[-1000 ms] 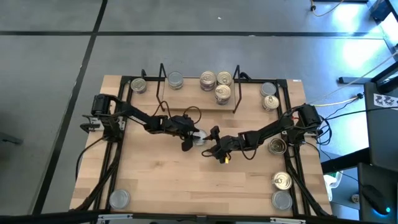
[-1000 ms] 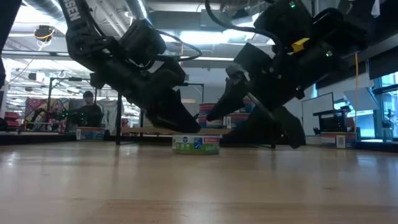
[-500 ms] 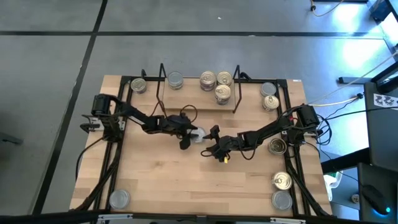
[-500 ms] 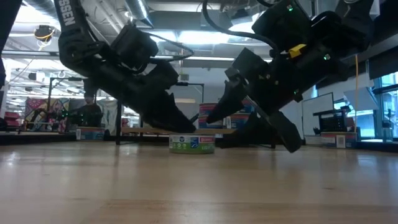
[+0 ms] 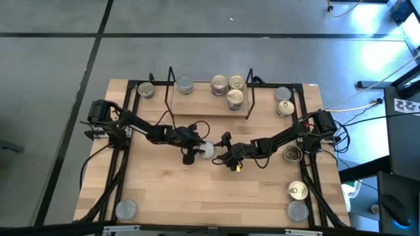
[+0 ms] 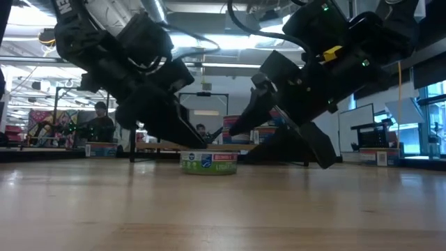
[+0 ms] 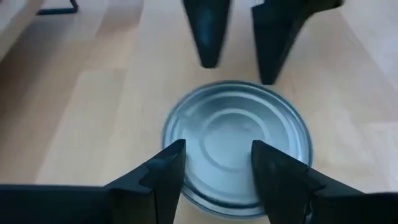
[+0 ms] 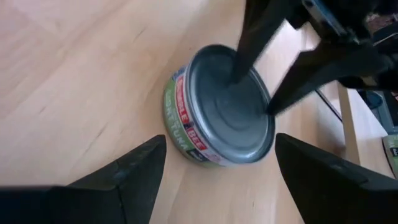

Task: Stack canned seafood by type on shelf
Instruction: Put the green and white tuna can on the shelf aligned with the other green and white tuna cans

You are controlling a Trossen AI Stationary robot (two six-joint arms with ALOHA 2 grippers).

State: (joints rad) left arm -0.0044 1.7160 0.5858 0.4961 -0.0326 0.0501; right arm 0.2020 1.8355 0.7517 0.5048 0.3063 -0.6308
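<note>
A short can of seafood with a plain grey top (image 5: 208, 151) (image 7: 239, 140) (image 8: 227, 102) stands flat on the tabletop at mid-table. My left gripper (image 5: 195, 153) (image 7: 217, 152) (image 6: 191, 136) reaches it from the table's left, fingers open, tips over the can's top. My right gripper (image 5: 222, 152) (image 8: 217, 180) hovers open just right of the can, its fingers spread narrower than the can and clear of it. The shelf (image 5: 210, 108) stands at the far middle and carries three gold-topped cans (image 5: 234, 98) and a grey one (image 5: 186, 84). My left gripper sets its fingertips on the can's grey top. One fingertip (image 8: 237, 74) is near the middle of the top. The other fingertip (image 8: 272, 107) is at the rim (image 7: 173, 144). The fingers slant down from the table's left. The can stays flat on the wood.
Loose cans lie around: a gold one at the far left (image 5: 146, 90), a grey (image 5: 283, 95) and several gold ones (image 5: 293, 154) along the right side, and grey ones in the near corners (image 5: 125, 209) (image 5: 296, 210). Black frame rails (image 5: 121, 164) run down both sides. People sit in the room beyond (image 6: 97, 118).
My left gripper has drawn back toward the table's left and slightly toward the near edge, rolling about its own axis. The grey-topped can has slid the same way on the wood and stays flat. The gap between the left fingers is unchanged.
</note>
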